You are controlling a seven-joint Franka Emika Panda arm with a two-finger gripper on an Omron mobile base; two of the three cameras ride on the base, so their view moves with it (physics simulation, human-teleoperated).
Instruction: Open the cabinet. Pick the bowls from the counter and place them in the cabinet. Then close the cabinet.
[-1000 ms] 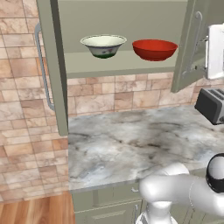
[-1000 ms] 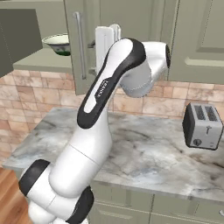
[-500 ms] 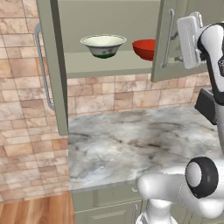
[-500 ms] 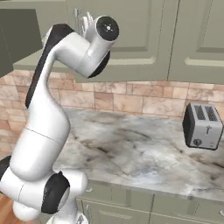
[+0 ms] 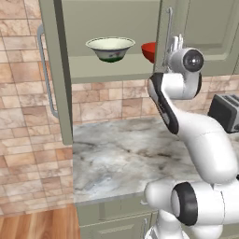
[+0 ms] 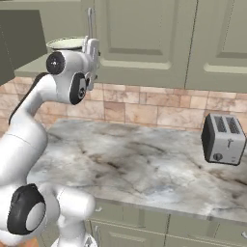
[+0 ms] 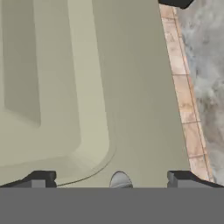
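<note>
With my gripper [image 7: 111, 177] spread against the sage-green raised-panel cabinet door [image 5: 196, 35], I feared it could slip off, leaving the far glossy red bowl [image 5: 148, 50] exposed.

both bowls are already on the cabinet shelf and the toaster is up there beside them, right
Not quite. The cream-white bowl and red bowl do sit on the cabinet shelf, but the toaster stands on the counter, as the right base view shows.
</note>
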